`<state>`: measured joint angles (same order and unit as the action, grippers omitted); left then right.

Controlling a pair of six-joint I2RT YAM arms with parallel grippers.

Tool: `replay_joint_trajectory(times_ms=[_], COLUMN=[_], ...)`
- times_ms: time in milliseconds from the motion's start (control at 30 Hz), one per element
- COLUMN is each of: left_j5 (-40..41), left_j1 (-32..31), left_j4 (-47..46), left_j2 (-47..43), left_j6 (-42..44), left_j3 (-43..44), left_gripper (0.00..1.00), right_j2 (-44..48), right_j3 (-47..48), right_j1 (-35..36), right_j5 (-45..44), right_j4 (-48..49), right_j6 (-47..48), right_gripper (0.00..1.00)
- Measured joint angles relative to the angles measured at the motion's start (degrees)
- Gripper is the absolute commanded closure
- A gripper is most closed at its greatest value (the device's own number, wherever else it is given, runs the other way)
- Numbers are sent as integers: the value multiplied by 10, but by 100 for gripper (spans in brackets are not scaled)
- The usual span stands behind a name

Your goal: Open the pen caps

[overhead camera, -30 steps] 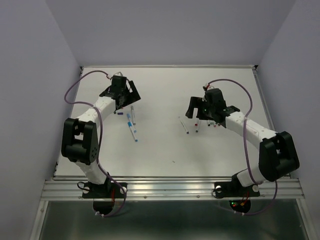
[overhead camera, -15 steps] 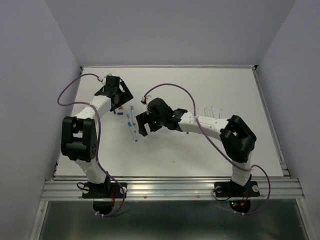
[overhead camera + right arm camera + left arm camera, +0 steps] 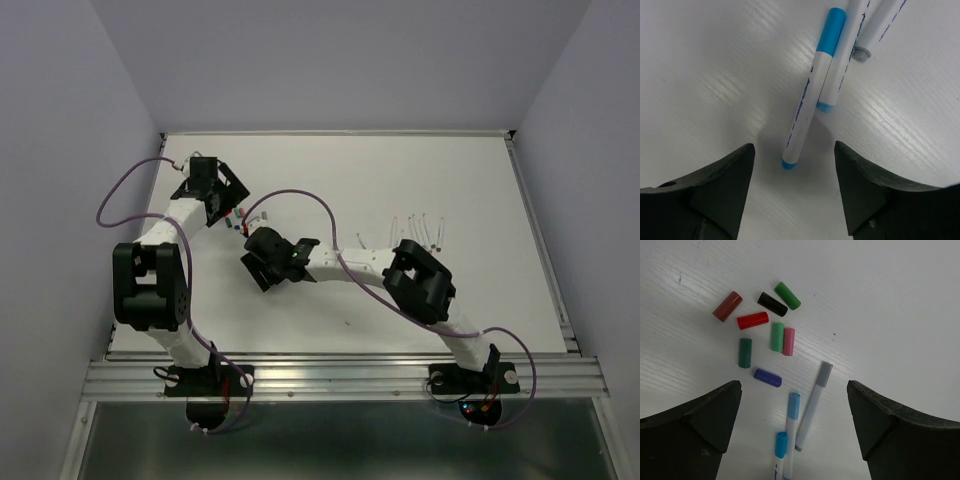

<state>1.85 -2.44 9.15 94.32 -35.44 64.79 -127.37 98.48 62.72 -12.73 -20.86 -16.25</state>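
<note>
The white bench [image 3: 330,170] carries a loose cluster of pen caps [image 3: 777,337] toward its left side: maroon, red, black, two green, pink, dark green and purple. Just beside them lie a grey-capped pen [image 3: 812,410] and two light-blue-capped pens [image 3: 807,100]. Further right, several thin pens [image 3: 425,228] lie in a row.

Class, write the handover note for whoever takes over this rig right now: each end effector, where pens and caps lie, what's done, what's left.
Left end effector: open, empty, above the loose caps.
Right end effector: open, straddling a blue-capped pen, not gripping.
Done: eight caps off; pens that look uncapped lie to the right.
To do: uncap three pens beside the caps.
</note>
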Motion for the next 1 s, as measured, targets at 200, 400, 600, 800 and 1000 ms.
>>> replay_joint_trajectory(times_ms=[200, 400, 600, 800, 1000], left_j5=[-8, -11, -14, -35, -67], left_j1=[12, 19, 34, 41, 40], left_j4=[-5, -10, -17, -23, -27], left_j2=[-13, -31, -43, -46, -63], left_j6=[1, 3, 4, 4, 4], left_j3=[-13, -16, -25, -32, -42], left_gripper=[1, 1, 1, 1, 1], right_j2=[-27, -33, -35, -30, 44], right_j3=[25, 35, 38, 31, -64], right_j1=[7, 9, 14, 15, 15], right_j5=[-31, -43, -50, -50, -55], right_j4=[-17, -24, -24, -21, -8], right_j6=[-5, -7, -14, -7, 5], right_gripper=[57, 67, 96, 99, 99])
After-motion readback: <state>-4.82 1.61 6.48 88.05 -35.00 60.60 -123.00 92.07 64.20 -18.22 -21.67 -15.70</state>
